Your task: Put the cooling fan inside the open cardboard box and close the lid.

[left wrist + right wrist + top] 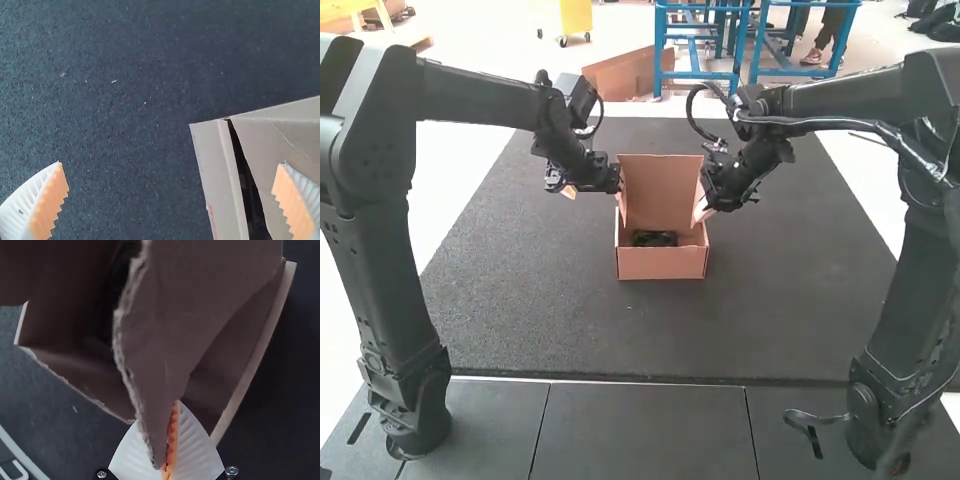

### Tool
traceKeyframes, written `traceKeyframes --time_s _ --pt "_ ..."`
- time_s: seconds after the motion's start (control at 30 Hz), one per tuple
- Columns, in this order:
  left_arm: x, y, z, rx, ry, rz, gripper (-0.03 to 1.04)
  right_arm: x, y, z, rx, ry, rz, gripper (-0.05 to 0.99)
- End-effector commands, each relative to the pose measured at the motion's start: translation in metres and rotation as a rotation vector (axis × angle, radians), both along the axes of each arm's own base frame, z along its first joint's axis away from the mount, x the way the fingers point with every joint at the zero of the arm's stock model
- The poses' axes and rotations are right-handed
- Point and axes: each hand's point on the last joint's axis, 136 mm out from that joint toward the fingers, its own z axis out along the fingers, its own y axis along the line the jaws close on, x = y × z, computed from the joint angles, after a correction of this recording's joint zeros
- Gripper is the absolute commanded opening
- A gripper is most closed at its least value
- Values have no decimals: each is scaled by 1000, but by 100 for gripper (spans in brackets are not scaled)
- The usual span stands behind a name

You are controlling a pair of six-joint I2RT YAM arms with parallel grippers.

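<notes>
Left jaws: spread wide at cardboard box (661, 262) corner.
Right jaws: clenched on side flap (190, 340).
Cooling fan (655, 239): inside box.

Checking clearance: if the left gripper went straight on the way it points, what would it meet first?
Likely the cardboard box: one finger of the open left gripper lines up with its edge; otherwise the mat. Depth unclear.

Parted fingers (45, 205) astride cardboard box (260, 150) corner, dark mat (125, 75)
</notes>
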Motion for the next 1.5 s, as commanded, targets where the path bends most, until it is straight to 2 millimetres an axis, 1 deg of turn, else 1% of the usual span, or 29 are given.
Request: traceKeyframes --time_s 0.0,0.1,0.37,0.5,0.53,0.6,0.63,0.7,0.73,0.8,0.83,0.9,0.97,1.0,1.07,1.13,1.2,1.27,1.37,1.47 --pt "-5 -3 15 -10 -35 -16 97 -15 11 11 18 -17 53 -2" --pt "-9 -2 13 -7 -30 -18 97 -19 8 5 -5 -10 53 -2" --pt "-17 1 4 13 -6 -35 97 -20 3 2 -27 -16 47 -2" --pt "-18 1 7 12 -9 -36 97 -17 1 3 -29 -19 31 -1" --pt "-18 1 7 13 -7 -36 97 -15 1 6 -25 -18 17 5" --pt "-19 2 7 15 -3 -36 97 -12 6 20 11 -25 4 26" --pt "-20 2 6 16 -2 -38 97 -15 12 29 51 -2 3 34" --pt "-22 2 7 17 2 -38 97 -24 22 49 122 47 24 54" --pt "-24 3 7 19 8 -38 97 -33 25 57 155 83 40 62" --pt "-27 6 6 29 22 -39 97 -49 30 70 207 157 76 76" --pt "-29 8 6 33 31 -36 97 -60 31 76 226 195 105 82" --pt "-32 13 7 44 37 -26 97 -78 27 84 228 233 159 89" --pt "-28 21 10 53 26 -4 97 -86 22 89 222 239 168 90" --pt "-27 26 10 55 25 7 97 -85 19 91 221 229 162 90" --pt "-24 33 10 68 18 28 97 -83 12 95 222 210 141 90" --pt "-21 37 12 69 7 39 97 -76 2 98 212 179 112 90" --pt "-16 39 15 72 -10 40 97 -52 -16 95 145 87 49 89" --pt "-15 39 16 75 -17 38 97 -22 -40 84 58 -11 -47 84" --pt "-15 38 15 74 -16 36 97 3 -61 72 -15 -111 -102 83" --pt "-14 36 14 72 -20 32 97 20 -66 68 -45 -207 -121 83"
